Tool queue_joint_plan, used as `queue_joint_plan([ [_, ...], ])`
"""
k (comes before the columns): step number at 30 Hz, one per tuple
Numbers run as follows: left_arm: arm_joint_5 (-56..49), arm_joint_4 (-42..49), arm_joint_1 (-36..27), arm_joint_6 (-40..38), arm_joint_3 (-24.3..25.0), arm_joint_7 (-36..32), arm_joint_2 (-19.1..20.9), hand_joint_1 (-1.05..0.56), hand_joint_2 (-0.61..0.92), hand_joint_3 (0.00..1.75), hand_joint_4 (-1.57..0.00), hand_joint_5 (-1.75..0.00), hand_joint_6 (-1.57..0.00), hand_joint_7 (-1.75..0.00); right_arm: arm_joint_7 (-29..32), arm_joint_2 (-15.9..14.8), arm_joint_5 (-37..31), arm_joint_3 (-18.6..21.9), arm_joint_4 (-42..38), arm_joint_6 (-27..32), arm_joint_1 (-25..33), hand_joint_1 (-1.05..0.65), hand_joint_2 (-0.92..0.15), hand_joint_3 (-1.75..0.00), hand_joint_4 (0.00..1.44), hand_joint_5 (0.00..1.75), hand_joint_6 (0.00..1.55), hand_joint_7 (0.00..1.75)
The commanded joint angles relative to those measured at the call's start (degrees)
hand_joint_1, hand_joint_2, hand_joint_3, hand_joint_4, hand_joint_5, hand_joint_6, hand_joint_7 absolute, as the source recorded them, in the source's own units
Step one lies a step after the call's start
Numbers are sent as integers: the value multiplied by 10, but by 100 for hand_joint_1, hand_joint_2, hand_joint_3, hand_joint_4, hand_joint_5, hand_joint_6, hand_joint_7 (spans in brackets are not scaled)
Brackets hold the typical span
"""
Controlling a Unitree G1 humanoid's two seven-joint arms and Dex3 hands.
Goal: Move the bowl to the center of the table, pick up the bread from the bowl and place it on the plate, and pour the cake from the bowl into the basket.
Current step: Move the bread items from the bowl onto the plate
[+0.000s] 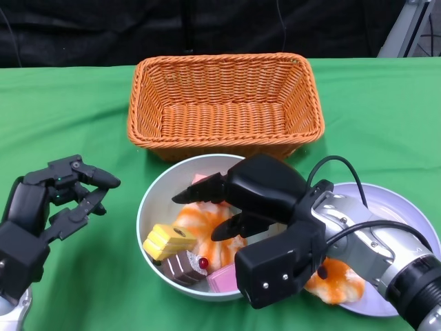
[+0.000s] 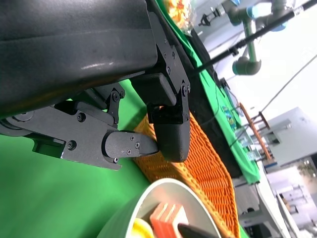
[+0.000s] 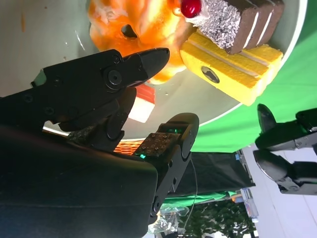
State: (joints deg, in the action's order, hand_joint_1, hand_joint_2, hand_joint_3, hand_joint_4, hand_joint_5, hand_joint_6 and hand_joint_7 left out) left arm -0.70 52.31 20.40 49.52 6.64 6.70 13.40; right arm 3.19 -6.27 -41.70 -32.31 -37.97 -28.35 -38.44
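The white bowl (image 1: 148, 200) stands in front of the orange basket (image 1: 224, 103). It holds an orange-and-white bread (image 1: 204, 222), a yellow cake (image 1: 169, 240), a chocolate cake (image 1: 185, 267) with a cherry, and pink cake pieces (image 1: 224, 278). My right hand (image 1: 255, 196) hovers over the bowl, fingers apart just above the bread (image 3: 124, 25), holding nothing. A second bread (image 1: 337, 281) lies on the lavender plate (image 1: 406, 207), partly hidden by my right forearm. My left hand (image 1: 62, 196) stays left of the bowl, fingers closed and empty.
The empty basket (image 2: 198, 168) sits directly behind the bowl (image 2: 163, 191), almost touching it. Green cloth covers the table, with a dark backdrop behind it. The plate is close to the bowl's right side, near the table's front right.
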Motion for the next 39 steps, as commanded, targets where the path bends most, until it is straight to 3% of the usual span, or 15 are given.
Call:
queue_joint_plan([
  [1, -8, -9, -6, -11, 4, -17, 10, -14, 92, 32, -86, -131, -91, -82, 15, 0, -7, -6, -22, -4, -13, -34, -87, 0, 71, 61, 76, 0],
  [5, -11, -14, -8, -18, 4, -20, 10, -13, 92, 34, -85, -133, -90, -84, 26, 1, -14, -11, -39, -7, -18, -32, -88, -1, 70, 63, 76, 0],
  [8, -11, -22, -11, -23, 4, -22, 8, -13, 92, 34, -85, -133, -90, -85, 46, 1, -24, -18, -56, -20, -23, -29, -90, 0, 66, 81, 72, 0],
  [12, -8, -25, -13, -27, 5, -20, 7, -12, 92, 34, -85, -131, -89, -85, 65, 1, -31, -27, -73, -30, -28, -30, -89, 0, 61, 91, 72, 1],
  [19, -18, -22, -11, -21, 2, -30, 9, -12, 92, 35, -86, -128, -89, -86, 64, -7, -47, -43, -70, -25, -26, -35, -91, 0, 66, 66, 76, 0],
  [20, -19, -23, -12, -22, 2, -30, 9, -13, 92, 35, -85, -133, -90, -86, 66, -9, -51, -47, -69, -25, -26, -35, -91, 0, 69, 55, 73, 0],
  [27, -21, -20, -10, -17, 1, -31, 9, -13, 92, 36, -81, -145, -90, -85, 131, -10, -99, -74, -77, -19, -24, -29, -92, -1, 85, 31, 64, 0],
  [31, -25, -20, -10, -16, 0, -35, 10, -13, 92, 36, -78, -154, -90, -86, 139, -9, -109, -77, -77, -11, -27, -28, -92, -3, 88, 25, 67, 1],
  [39, -12, -21, -9, -22, 2, -22, 7, -13, 92, 32, -83, -135, -91, -84, 96, -10, -111, -81, -58, 33, -24, -35, -91, -2, 89, 27, 70, 1],
])
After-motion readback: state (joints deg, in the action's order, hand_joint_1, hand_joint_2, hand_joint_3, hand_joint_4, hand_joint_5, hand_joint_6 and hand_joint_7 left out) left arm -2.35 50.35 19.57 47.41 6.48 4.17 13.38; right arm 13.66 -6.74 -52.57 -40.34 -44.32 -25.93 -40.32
